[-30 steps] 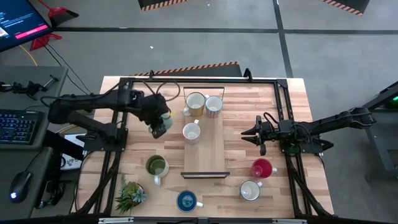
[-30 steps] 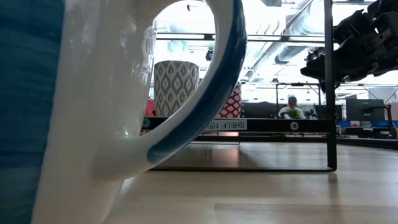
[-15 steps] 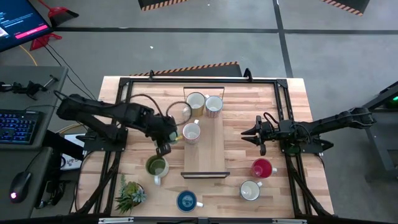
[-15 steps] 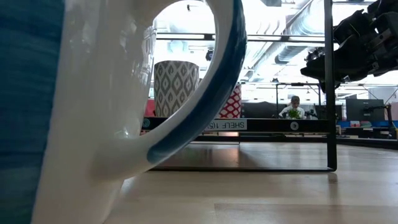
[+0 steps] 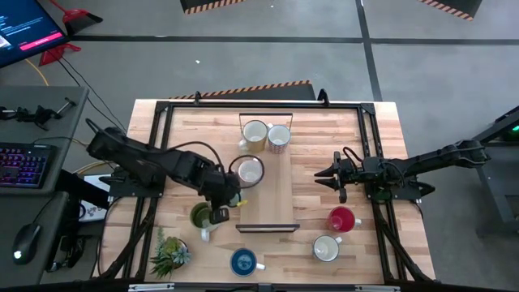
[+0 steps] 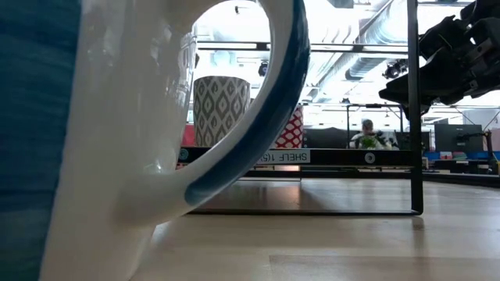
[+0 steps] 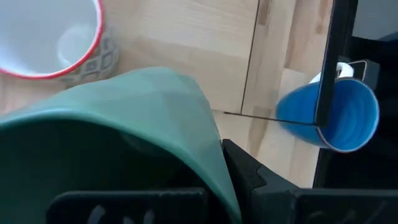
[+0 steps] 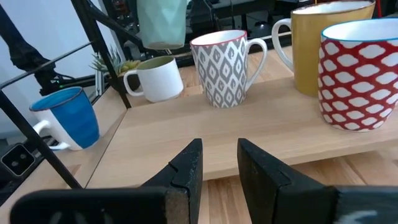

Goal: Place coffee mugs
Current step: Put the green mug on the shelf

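- Above the table's left half, my left gripper [image 5: 217, 207] pinches a teal mug [image 7: 124, 118], hanging at 7 o'clock of the grey-patterned mug [image 5: 248, 171] on the wooden shelf [image 5: 280, 191].
- My right gripper [image 5: 323, 176] waits at 3 o'clock, fingers parted, holding nothing.

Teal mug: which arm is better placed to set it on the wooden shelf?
Left. The left gripper holds the teal mug beside the wooden shelf; the right gripper waits empty opposite.
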Controlling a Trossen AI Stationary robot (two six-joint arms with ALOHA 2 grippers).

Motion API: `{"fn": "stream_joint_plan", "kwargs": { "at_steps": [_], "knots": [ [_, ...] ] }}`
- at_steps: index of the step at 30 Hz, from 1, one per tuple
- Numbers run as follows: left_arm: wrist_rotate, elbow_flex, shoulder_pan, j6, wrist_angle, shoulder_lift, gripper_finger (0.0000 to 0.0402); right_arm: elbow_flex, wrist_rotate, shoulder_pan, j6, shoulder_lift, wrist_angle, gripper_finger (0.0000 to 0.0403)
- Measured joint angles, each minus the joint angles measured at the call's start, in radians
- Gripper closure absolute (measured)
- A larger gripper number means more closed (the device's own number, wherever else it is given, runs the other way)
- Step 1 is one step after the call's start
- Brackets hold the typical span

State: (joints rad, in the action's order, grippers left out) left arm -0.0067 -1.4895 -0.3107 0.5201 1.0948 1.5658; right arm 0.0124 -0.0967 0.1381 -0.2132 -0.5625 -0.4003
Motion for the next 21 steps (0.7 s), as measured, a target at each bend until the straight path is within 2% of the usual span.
{"fn": "stream_joint_plan", "kwargs": {
  "at_steps": [6, 13, 21],
  "knots": [
    [0.023, -0.002, 0.0, -0.021, -0.004, 0.066, 0.0396, 0.0, 0.0, 0.0, -0.017, 0.0, 0.0, 0.032],
    [0.054, -0.002, 0.0, -0.069, -0.089, 0.143, 0.0396, 0.0, 0.001, 0.0, -0.022, 0.001, -0.007, 0.032],
    [0.077, -0.002, -0.006, -0.078, -0.149, 0.169, 0.0396, 0.0, 0.003, 0.0, -0.022, 0.001, -0.007, 0.032]
  ]
}}
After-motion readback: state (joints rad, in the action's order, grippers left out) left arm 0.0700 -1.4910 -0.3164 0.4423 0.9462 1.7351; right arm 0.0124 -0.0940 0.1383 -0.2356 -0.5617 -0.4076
